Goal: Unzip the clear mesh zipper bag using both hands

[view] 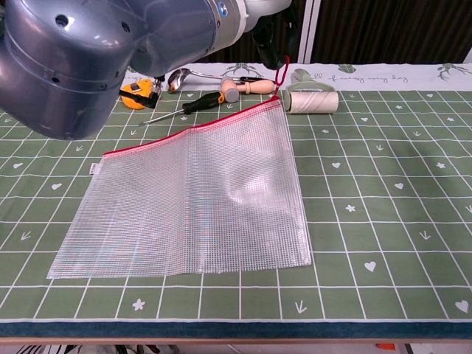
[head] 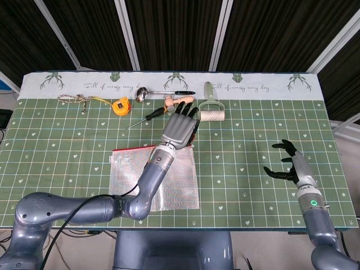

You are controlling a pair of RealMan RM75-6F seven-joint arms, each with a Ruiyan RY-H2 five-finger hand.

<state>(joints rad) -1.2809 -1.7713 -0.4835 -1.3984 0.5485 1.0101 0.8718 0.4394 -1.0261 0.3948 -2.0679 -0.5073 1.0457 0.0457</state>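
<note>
mesh zipper bag (view: pixel 192 199) hangs by its red pull cord (view: pixel 281 74) from my left hand (head: pixel 180 128); right hand (head: pixel 287 163), fingers spread and empty at 4 o'clock, must next pin the bag.

Looks like a robotics lab w/ a staged test table: green grid-print cloth (head: pixel 253 129) w/ hearts, dark corrugated panels (head: pixel 174 34) on white frame struts at 12 o'clock, assorted props lined up along the far edge — tape measure (head: pixel 120 106), spoon (head: pixel 160 92), screwdriver (head: pixel 147 117), lint roller (head: pixel 211 110).
</note>
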